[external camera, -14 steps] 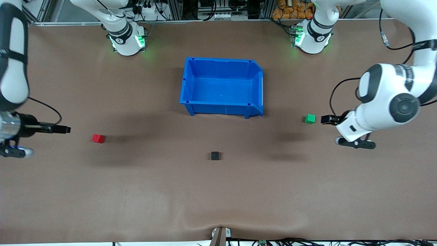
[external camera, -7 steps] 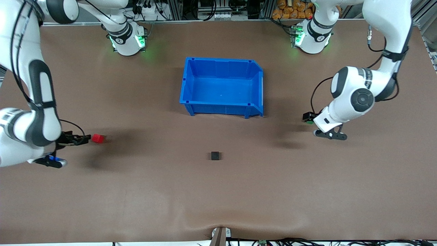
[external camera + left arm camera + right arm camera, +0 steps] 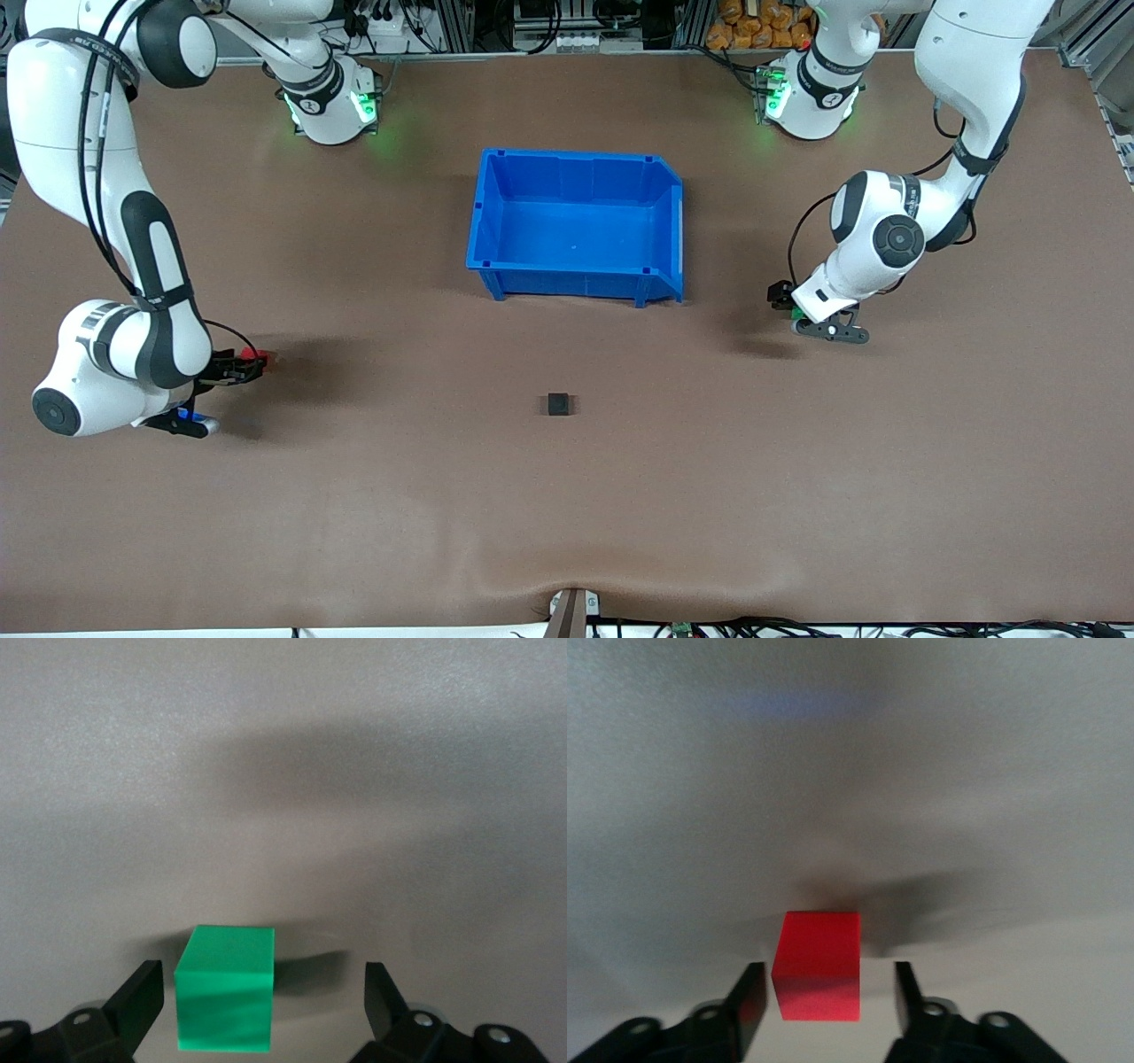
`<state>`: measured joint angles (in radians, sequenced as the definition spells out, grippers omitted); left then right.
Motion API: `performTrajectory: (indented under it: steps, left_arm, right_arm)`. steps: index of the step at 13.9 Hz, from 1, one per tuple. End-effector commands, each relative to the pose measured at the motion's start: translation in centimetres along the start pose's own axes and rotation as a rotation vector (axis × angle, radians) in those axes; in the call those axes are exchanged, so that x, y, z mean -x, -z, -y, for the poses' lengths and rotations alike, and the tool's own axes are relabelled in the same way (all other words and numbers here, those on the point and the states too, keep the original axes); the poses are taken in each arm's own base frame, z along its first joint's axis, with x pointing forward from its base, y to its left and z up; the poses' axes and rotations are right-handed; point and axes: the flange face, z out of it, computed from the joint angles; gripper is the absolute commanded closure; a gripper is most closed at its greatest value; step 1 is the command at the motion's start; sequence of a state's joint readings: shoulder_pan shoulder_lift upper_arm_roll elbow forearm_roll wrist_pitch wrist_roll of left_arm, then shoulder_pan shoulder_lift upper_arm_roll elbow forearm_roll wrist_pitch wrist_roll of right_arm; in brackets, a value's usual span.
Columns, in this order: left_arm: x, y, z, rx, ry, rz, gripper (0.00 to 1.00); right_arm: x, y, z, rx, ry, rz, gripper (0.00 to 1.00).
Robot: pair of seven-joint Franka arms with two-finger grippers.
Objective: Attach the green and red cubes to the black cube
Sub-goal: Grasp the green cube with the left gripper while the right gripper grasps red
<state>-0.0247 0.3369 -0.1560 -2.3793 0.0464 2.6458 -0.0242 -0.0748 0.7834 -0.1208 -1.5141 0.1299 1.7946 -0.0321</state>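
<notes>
Both arms are down at the counter (image 3: 567, 523).

My left end effector (image 3: 263, 973) is released and sits low around the green cube (image 3: 226, 992), toward the left arm's end of the counter. One finger (image 3: 142, 992) is just beside the cube. There is a clear gap to the other finger.

My right end effector (image 3: 828, 974) is around the red cube (image 3: 818, 961), toward the right arm's end. Its fingers are on both sides of the cube, closer in than the left pair. A strip of counter shows on one side, so it isn't clamped.

The black cube (image 3: 558, 405) sits alone, centre of the front view and a bit below the middle, well apart from both coloured cubes. Nothing lies between it and either cube.

The blue bin (image 3: 576, 156) is in the upper centre of the frame, farther from the front camera than the black cube. It is off the straight lines from the coloured cubes to the black cube.

View differences:
- The front view gives the overall layout, but my wrists cover most of both cubes. Only a sliver of red and of green shows there.
- The wrist views show the finger gaps and both cubes flat on the counter. They show no black cube and no bin.
</notes>
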Motion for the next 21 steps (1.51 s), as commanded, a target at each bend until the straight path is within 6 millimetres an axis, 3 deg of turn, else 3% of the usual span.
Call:
performTrajectory:
  steps: [1, 2, 3, 4, 5, 7, 9, 12, 15, 17, 21]
  left_arm:
    - [-0.4, 0.0, 0.4, 0.000, -0.038, -0.013, 0.09]
    - [-0.5, 0.0, 0.6, 0.000, -0.041, -0.014, 0.28]
    - [-0.6, 0.1, 0.7, 0.000, -0.041, -0.016, 0.53]
    - [-0.9, 0.3, 0.8, 0.000, -0.039, -0.022, 0.88]
    - [-1.0, 0.3, 0.8, 0.000, -0.036, -0.024, 1.00]
    - [-1.2, 0.5, 0.9, 0.001, -0.015, -0.028, 1.00]
    - [-1.5, 0.8, 0.9, 0.008, 0.048, -0.036, 1.00]
    - [-3.9, 2.9, -0.1, 0.018, 0.279, -0.081, 1.00]
    - [-5.9, 5.2, -3.3, 0.032, 0.483, -0.094, 1.00]
    - [-7.9, 7.0, -6.5, 0.044, 0.661, -0.093, 1.00]
    - [-14.5, 8.7, -13.7, 0.052, 1.084, -0.036, 1.00]
  right_arm:
    - [-0.2, -0.6, 0.2, -0.023, 0.001, 0.004, 0.69]
    - [-0.3, -0.8, 0.3, -0.049, -0.006, 0.004, 0.78]
    - [-0.3, -0.5, 0.5, -0.070, -0.019, 0.004, 1.00]
    - [-0.1, 0.1, 1.3, -0.076, -0.025, 0.002, 1.00]
    - [-0.1, 1.1, 2.8, -0.094, -0.059, -0.006, 1.00]
    - [0.2, 2.3, 6.6, -0.172, -0.185, 0.017, 1.00]
    - [0.9, 3.4, 12.8, -0.284, -0.325, 0.051, 1.00]
    - [2.7, 2.8, 21.9, -0.348, -0.599, 0.128, 1.00]
    - [3.9, 2.7, 29.0, -0.453, -0.770, 0.105, 1.00]
    - [4.6, 2.2, 33.6, -0.507, -0.886, 0.028, 1.00]
    - [5.8, -0.5, 39.3, -0.572, -1.097, -0.020, 1.00]
